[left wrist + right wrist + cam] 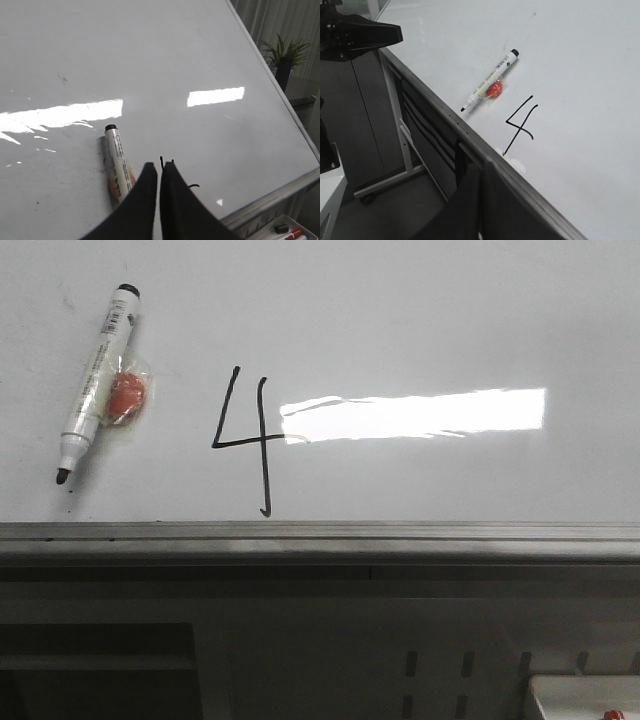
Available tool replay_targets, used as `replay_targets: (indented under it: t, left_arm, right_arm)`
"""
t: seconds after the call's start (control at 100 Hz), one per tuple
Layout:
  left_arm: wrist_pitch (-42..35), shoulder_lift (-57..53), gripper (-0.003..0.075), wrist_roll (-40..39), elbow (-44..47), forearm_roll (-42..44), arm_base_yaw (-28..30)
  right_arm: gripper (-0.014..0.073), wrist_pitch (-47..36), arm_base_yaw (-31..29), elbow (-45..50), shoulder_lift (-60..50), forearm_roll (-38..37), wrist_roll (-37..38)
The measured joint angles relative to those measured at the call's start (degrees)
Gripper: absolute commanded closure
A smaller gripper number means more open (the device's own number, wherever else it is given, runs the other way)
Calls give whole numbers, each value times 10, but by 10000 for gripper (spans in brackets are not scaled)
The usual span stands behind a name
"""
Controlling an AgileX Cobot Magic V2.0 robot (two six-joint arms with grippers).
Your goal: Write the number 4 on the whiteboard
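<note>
The number 4 (245, 440) is drawn in thin black ink on the whiteboard (420, 320), its hooked tail ending near the grey edge rail. It also shows in the right wrist view (521, 125). A white marker (98, 380) with its black tip bare lies on the board left of the 4, next to an orange-red piece (128, 397). My left gripper (159, 167) is shut and empty above the board, beside the marker (118, 162), covering most of the 4. My right gripper (481, 170) is shut and empty, off the board by the rail.
The grey metal rail (320, 533) runs along the board's near edge. A tray with markers (287, 232) sits below the board's corner. A potted plant (284, 55) stands beyond the board. A dark arm part (355, 35) hangs over the floor.
</note>
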Motion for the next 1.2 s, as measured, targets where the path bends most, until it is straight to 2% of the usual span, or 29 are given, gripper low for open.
replay_targets:
  t: [0.23, 0.88, 1.02, 1.2]
  left_arm:
    - [-1, -21, 741, 0, 2, 4, 0]
    - [-1, -22, 741, 1, 4, 20, 5]
    - [25, -22, 741, 1, 4, 40, 46]
    - [56, -38, 741, 1, 11, 84, 157]
  right_arm:
    - [658, 1, 0, 28, -83, 0, 0]
    - [658, 1, 0, 29, -88, 0, 0]
    - [658, 1, 0, 29, -88, 0, 0]
    - [658, 1, 0, 29, -88, 0, 0]
